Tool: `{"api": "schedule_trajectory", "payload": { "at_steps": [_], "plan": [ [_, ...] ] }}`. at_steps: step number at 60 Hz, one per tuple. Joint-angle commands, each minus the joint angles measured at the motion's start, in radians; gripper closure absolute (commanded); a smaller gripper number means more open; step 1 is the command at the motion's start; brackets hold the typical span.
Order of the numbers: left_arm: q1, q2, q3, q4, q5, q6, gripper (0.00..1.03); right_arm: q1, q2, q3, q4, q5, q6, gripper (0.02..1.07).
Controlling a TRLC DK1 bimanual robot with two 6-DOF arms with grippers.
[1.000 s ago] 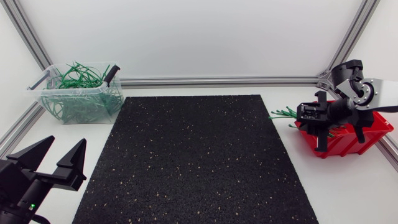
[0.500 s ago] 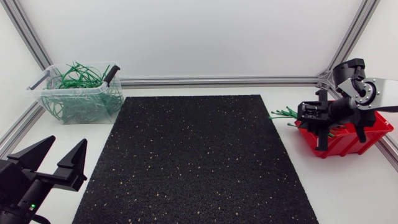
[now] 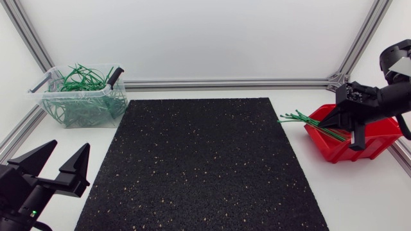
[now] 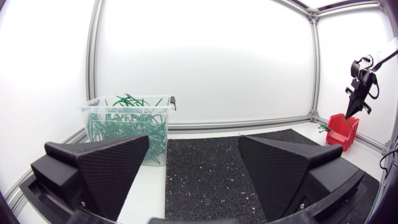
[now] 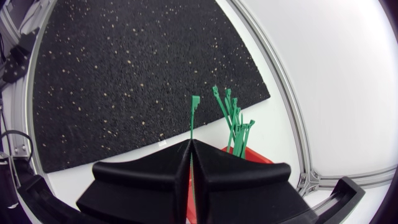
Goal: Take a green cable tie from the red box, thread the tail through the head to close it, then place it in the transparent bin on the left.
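Right wrist view shows the right hand (image 5: 189, 144) clenched on a single green cable tie (image 5: 193, 118), whose free end sticks out ahead of it toward the black mat (image 5: 124, 74). Just beside that tie, a bunch of other ties (image 5: 235, 121) pokes out over the rim of the red box (image 5: 249, 155). The box sits at the far right of the worktop (image 3: 359, 186), with the hand hanging above it. The left hand (image 3: 69, 147) rests at the near left, released and spread wide, holding nothing. The transparent bin (image 3: 83, 102), with green ties inside, stands at the far left. The pick looks done to me. Next, the tie needs carrying over the mat, where the left hand can take one end for threading.
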Motion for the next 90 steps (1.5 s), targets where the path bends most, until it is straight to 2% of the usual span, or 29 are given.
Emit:
{"api": "schedule_trajectory", "payload": {
  "at_steps": [1,6,16,23,35,41,54,66,82,90],
  "plan": [
    [-0.009,-0.001,-0.041,-0.018,-0.005,-0.023,0.03,-0.031,-0.008,0.116,-0.115,-0.074,0.011,1.01],
    [-0.007,-0.001,-0.041,-0.019,-0.005,-0.022,0.03,-0.038,0.003,0.192,-0.222,-0.124,0.014,1.01],
    [-0.007,-0.004,-0.041,-0.019,-0.007,-0.023,0.03,-0.04,0.009,0.333,-0.36,-0.222,0.086,1.01],
    [-0.007,-0.005,-0.041,-0.019,-0.007,-0.029,0.03,-0.017,-0.002,0.377,-0.423,-0.231,0.131,1.01],
    [-0.009,-0.005,-0.041,-0.019,-0.007,-0.033,0.03,0.072,-0.069,0.414,-0.455,-0.242,0.273,1.01],
    [-0.007,-0.005,-0.041,-0.019,-0.007,-0.033,0.03,0.172,-0.114,0.409,-0.461,-0.193,0.355,1.01],
    [-0.001,-0.005,-0.041,-0.019,-0.007,-0.033,0.03,0.317,-0.152,0.44,-0.46,-0.153,0.525,1.01],
    [0.006,-0.005,-0.041,-0.018,-0.007,-0.031,0.03,0.442,-0.152,0.429,-0.461,-0.15,0.629,1.01],
    [0.022,-0.005,-0.041,-0.013,-0.007,-0.016,0.03,0.555,-0.102,0.396,-0.495,-0.231,0.697,1.01],
    [0.03,-0.007,-0.041,-0.012,-0.007,-0.016,0.04,0.61,-0.106,0.35,-0.438,-0.254,0.743,1.01]
  ]
}}
